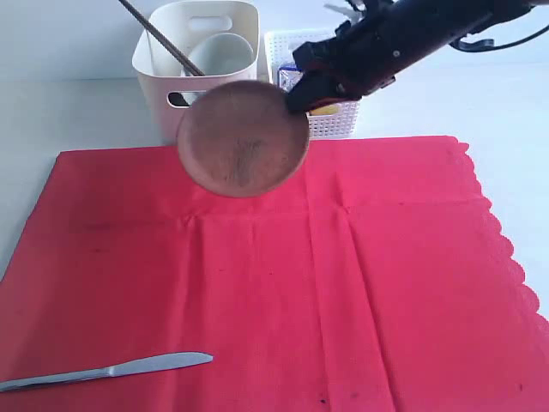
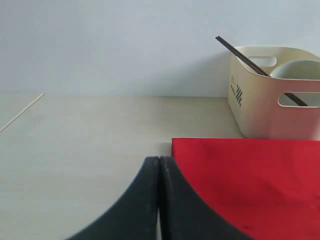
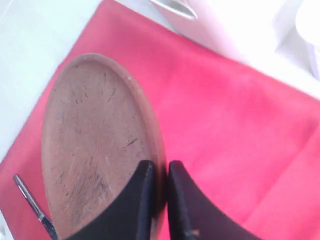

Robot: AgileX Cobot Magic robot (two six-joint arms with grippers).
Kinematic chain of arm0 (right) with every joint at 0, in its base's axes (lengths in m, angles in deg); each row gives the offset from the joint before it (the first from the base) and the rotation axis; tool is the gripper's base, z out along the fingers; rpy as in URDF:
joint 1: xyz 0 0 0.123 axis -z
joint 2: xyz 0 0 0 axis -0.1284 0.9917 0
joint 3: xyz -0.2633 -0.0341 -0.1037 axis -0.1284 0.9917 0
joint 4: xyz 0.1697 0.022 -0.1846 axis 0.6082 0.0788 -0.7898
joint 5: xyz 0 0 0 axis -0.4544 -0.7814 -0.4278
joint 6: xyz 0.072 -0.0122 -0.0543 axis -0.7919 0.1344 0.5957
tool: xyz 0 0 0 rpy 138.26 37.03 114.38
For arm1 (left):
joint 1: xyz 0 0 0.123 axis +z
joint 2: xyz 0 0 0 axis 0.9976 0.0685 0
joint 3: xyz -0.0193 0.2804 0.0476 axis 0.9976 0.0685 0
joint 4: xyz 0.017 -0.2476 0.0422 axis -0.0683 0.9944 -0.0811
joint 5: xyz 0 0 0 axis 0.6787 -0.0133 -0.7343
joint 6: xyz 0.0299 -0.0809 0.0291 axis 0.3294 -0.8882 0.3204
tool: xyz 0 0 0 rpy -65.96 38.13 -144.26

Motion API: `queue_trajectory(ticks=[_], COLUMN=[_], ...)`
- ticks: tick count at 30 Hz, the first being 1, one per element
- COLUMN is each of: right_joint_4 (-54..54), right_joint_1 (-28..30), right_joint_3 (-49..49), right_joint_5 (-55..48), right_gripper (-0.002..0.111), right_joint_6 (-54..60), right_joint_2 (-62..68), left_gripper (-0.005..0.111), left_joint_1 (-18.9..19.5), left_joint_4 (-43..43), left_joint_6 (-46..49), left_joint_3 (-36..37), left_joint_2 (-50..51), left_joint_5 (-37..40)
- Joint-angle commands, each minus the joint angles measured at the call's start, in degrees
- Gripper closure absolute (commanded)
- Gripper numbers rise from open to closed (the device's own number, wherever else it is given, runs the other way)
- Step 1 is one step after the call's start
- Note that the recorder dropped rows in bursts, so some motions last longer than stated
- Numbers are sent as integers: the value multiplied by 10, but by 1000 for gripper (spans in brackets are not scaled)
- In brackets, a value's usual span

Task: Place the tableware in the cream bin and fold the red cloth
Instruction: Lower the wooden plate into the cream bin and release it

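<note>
My right gripper (image 1: 296, 96) (image 3: 161, 169) is shut on the rim of the round brown wooden plate (image 1: 243, 138) (image 3: 95, 145), which hangs tilted in the air above the back of the red cloth (image 1: 283, 283) (image 3: 235, 125), just in front of the cream bin (image 1: 163, 81) (image 2: 260, 110). The bin holds a white bowl (image 1: 219, 51) (image 2: 297, 69) and dark chopsticks (image 1: 159, 36) (image 2: 240, 52). A silver table knife (image 1: 107, 371) (image 3: 32, 205) lies on the cloth's near left corner. My left gripper (image 2: 159, 161) is shut and empty, raised above the table off to the left.
A white lattice basket (image 1: 330, 120) with a small carton stands right of the cream bin. The cloth's scalloped edge (image 1: 506, 249) runs down the right side. Pale tabletop (image 2: 90, 140) lies left of the cloth.
</note>
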Motion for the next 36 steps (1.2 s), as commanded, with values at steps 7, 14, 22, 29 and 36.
queue_trajectory(ticks=[7,14,22,29,36], right_joint_4=[84,143,266,284,285], right_joint_1=[4,4,4,-1,-5], right_joint_3=[-88,-189,-300,-385,-416], right_joint_5=[2,11,51,57,67], right_gripper=[108,108,108,108,108], right_joint_6=[5,-15,-15,-15,-54], right_joint_2=[21,108,209,268,286], left_gripper=[107,107,107,107,107], left_joint_1=[1,1,1,1,1], left_joint_4=[1,1,1,1,1], left_joint_6=[2,2,2,2,2], left_joint_3=[0,0,0,0,0], left_joint_2=[-3,-3,-3,-3,-3], left_joint_5=[-1,-1,-1,-1,-1])
